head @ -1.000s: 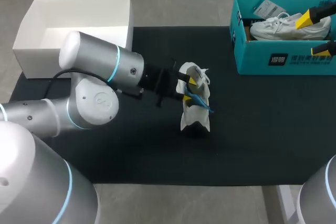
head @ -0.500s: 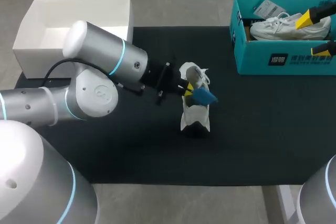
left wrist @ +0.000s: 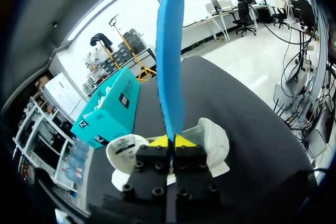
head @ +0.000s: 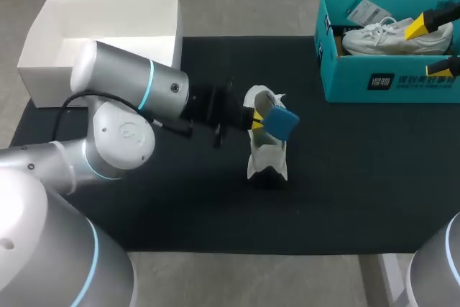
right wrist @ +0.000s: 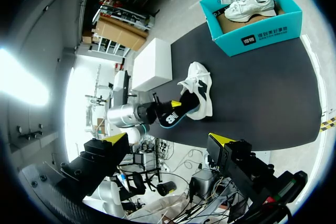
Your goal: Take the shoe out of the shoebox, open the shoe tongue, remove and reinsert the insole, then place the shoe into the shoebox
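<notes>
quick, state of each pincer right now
Left pincer: closed, holding the blue insole.
Right pincer: open, holding nothing.

Soft, even light from overhead filled the head view. The black desk [head: 359,192] gave back almost no shine, and shadows were lost on it. The left arm [head: 129,106] carried pale highlights along its silver shell. In the left wrist view the room behind the blue insole [left wrist: 170,51] was bright but clearly visible. The right wrist view held a hard glare patch beyond the desk, whose edges bowed.
</notes>
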Available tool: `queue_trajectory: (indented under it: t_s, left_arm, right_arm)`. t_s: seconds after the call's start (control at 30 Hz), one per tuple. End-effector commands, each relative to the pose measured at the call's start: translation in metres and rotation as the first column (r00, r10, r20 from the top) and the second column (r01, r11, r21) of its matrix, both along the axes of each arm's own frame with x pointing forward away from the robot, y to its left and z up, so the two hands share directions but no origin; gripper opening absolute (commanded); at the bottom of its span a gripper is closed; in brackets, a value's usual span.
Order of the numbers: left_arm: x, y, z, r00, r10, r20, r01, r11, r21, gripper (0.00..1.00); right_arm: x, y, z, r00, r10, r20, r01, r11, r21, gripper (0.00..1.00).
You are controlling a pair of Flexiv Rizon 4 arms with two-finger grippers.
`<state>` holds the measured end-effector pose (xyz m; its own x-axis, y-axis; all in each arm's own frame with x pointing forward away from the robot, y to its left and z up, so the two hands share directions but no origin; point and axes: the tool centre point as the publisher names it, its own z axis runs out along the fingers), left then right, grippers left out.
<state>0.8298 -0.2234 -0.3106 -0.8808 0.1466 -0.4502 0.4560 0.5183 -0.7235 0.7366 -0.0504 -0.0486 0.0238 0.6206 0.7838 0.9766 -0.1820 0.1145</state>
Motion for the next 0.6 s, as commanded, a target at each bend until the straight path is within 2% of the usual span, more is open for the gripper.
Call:
queue_trajectory:
  t_s: [0.03, 0.23, 0.6]
  left_arm:
    - [-0.005, 0.0, -0.012, 0.999, 0.033, -0.003, -0.033, 0.999, 0.011, 0.0]
    - [0.0, 0.0, -0.025, 0.996, 0.077, -0.036, -0.077, 0.997, 0.003, 0.0]
    - [0.027, -0.004, -0.032, 0.993, 0.113, 0.037, -0.113, 0.993, 0.019, 0.0]
  right_arm:
    - [0.001, 0.001, 0.0, 1.0, 0.0, -0.002, 0.0, 1.0, -0.002, 1.0]
    - [0.001, 0.001, 0.0, 1.0, 0.0, -0.002, 0.0, 1.0, -0.002, 1.0]
    - [0.001, 0.001, 0.0, 1.0, 0.0, -0.002, 0.0, 1.0, -0.002, 1.0]
